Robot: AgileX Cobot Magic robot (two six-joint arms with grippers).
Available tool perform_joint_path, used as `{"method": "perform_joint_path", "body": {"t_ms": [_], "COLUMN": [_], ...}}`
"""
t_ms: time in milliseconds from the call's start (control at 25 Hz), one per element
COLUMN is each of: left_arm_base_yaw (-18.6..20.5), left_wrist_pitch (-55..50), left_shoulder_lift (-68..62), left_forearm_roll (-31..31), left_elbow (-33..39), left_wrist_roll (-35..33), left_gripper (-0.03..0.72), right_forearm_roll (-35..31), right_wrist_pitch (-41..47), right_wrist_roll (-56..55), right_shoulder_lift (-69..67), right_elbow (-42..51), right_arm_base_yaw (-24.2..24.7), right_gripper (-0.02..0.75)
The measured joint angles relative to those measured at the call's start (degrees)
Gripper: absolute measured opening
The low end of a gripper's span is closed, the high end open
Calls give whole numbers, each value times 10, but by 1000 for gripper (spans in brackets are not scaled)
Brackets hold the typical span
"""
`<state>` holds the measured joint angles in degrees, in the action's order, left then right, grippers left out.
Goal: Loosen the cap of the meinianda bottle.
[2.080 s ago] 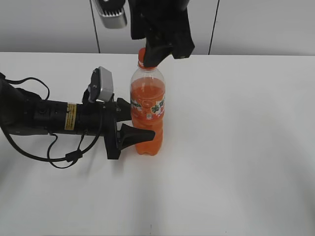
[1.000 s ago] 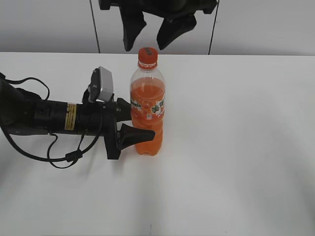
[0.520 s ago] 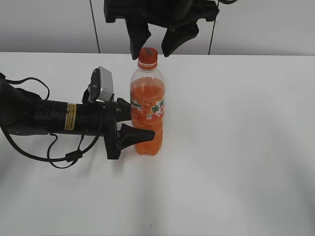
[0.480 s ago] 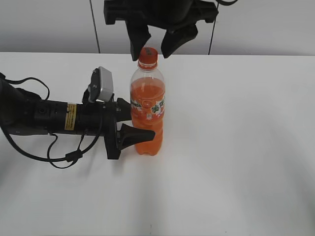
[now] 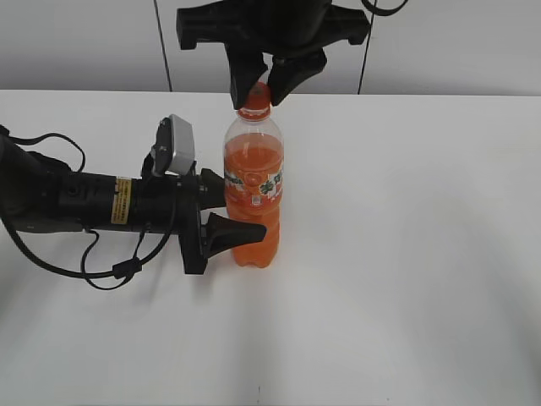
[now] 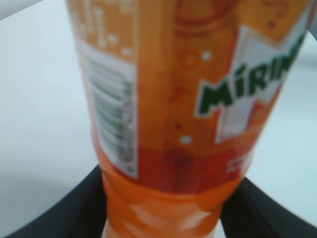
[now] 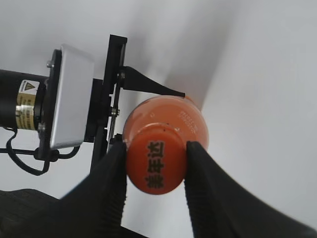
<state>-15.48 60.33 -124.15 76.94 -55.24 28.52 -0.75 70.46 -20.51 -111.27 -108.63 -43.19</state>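
The meinianda bottle [image 5: 254,194] stands upright on the white table [image 5: 406,254], filled with orange drink, its label [image 6: 233,94] close up in the left wrist view. My left gripper [image 5: 241,211] lies sideways and is shut on the bottle's lower body, one black finger [image 6: 59,213] on each side. From above, my right gripper [image 7: 156,148] has both ribbed fingers [image 7: 111,183] pressed against the sides of the orange cap [image 7: 156,166], whose printed top faces the camera. In the exterior view the cap [image 5: 254,100] shows between the two fingertips.
The left arm [image 5: 76,199] with its cables lies across the table's left part, its white wrist camera box [image 5: 175,145] just left of the bottle. A grey panelled wall [image 5: 456,42] runs behind the table.
My right gripper came down from above the bottle and its fingers closed inward onto the cap. The left gripper and the bottle have stayed still.
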Motion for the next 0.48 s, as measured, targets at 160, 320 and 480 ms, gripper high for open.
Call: {"method": "perform_joint_path", "body": {"t_ms": [160, 320, 480], "left_arm_base_yaw": [0, 0, 0], "left_wrist_pitch": [0, 0, 0], "left_shoulder_lift": [0, 0, 0], "left_forearm_roll": [0, 0, 0], "left_elbow": [0, 0, 0], "left_wrist_roll": [0, 1, 2], "left_gripper": [405, 405, 405], "right_forearm_roll": [1, 2, 3], "right_wrist_pitch": [-1, -4, -5], "right_wrist_roll": [64, 185, 397], "right_shoulder_lift": [0, 0, 0], "right_elbow": [0, 0, 0], "right_arm_base_yaw": [0, 0, 0], "right_gripper": [269, 269, 269]}}
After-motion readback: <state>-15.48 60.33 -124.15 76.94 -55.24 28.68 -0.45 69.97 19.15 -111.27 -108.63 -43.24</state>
